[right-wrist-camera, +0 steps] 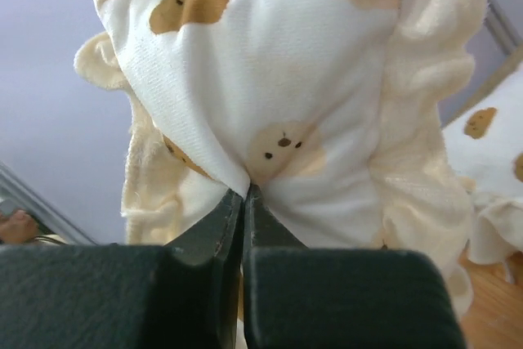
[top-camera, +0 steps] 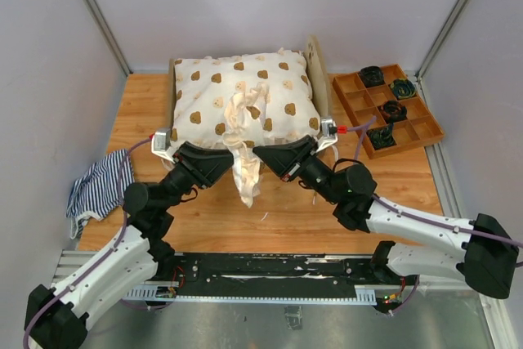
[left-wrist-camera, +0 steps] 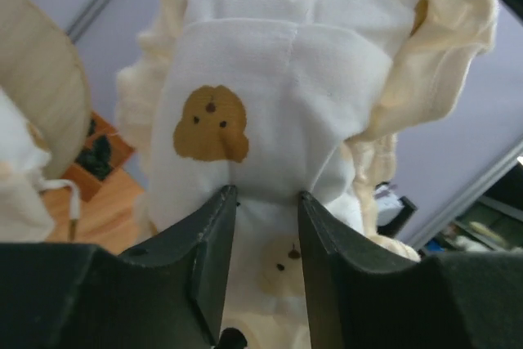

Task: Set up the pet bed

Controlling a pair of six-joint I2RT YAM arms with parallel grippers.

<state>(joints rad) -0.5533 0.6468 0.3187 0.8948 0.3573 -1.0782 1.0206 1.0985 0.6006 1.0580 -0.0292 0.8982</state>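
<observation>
The pet bed stands at the back middle. Its plywood headboard (top-camera: pixel 313 63) is on the right, and a puffy white bear-print cushion (top-camera: pixel 237 91) covers its top, hiding the mattress. A bear-print cloth with a cream ruffle (top-camera: pixel 245 165) hangs from my right gripper in front of the bed. My left gripper (top-camera: pixel 231 151) is partly open and opening at this cloth (left-wrist-camera: pixel 270 96), with its fingers (left-wrist-camera: pixel 265 198) apart. My right gripper (top-camera: pixel 260 153) is pinched tight on a thin fold of the same cloth (right-wrist-camera: pixel 286 79), with its fingertips together (right-wrist-camera: pixel 243 194).
A brown wooden tray (top-camera: pixel 425 132) with square compartments and dark items sits at the back right. A navy-and-white striped cloth (top-camera: pixel 98 185) lies crumpled at the left edge. Grey walls enclose the table. The headboard (left-wrist-camera: pixel 41 79) shows at the left in the left wrist view.
</observation>
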